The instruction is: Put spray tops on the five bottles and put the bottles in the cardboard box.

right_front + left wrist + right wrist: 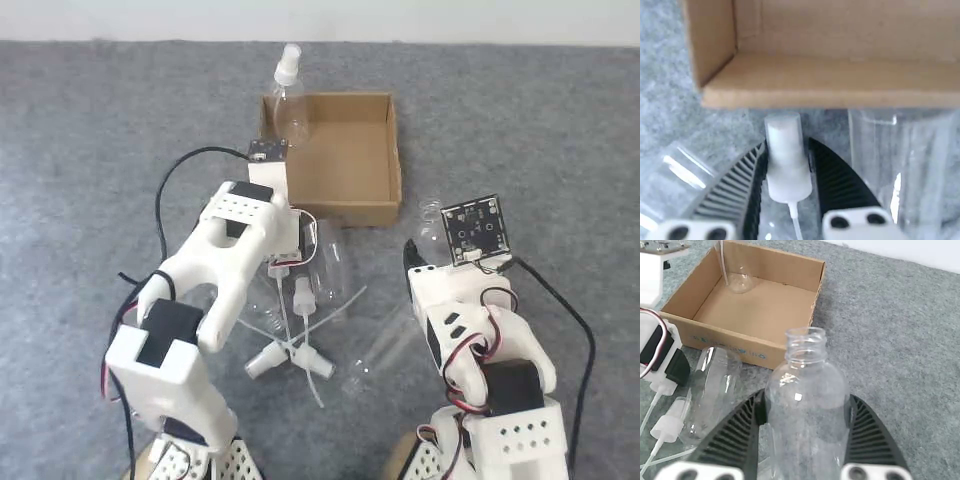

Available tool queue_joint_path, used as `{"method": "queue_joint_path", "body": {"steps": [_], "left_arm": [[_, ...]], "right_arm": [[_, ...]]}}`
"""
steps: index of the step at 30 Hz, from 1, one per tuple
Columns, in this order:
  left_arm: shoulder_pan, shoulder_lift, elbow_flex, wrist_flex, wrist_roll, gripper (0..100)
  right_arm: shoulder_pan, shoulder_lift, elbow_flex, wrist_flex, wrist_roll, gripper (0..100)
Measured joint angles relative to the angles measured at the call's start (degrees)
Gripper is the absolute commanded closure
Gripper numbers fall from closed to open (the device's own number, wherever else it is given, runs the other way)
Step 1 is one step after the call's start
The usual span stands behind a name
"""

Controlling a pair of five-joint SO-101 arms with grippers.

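My left gripper [786, 150] is shut on a white spray top [786, 165], just in front of the cardboard box [830, 80]. In the high view this gripper [283, 262] sits at the box's [345, 205] near wall. My right gripper [806, 402] is shut on an upright clear bottle [806, 385] with no top, its open mouth [430, 212] right of the box. One bottle with a spray top [288, 95] stands in the box's far left corner. Clear bottles [330, 265] [385, 350] lie on the carpet. Loose spray tops [302, 295] [265, 362] [315, 360] lie between the arms.
Grey carpet [520, 130] covers the table, with free room right of the box and at the far left. The box floor [755, 310] is bare apart from the one bottle [737, 277]. A black cable [165, 200] loops left of the left arm.
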Motion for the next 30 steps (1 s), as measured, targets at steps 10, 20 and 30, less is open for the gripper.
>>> {"method": "queue_joint_path", "body": {"steps": [10,20,30], "left_arm": [[-0.09,-10.90,2.11,1.05,-0.70,99],[-2.11,-19.60,3.34,1.05,-0.70,99],[-8.18,-33.23,11.25,-0.35,-0.70,99]], "right_arm": [[0.00,0.00,0.00,0.00,0.00,89.8],[-0.79,0.00,0.00,0.00,0.00,89.8],[-2.81,0.00,2.37,-1.41,-0.09,89.8]]}}
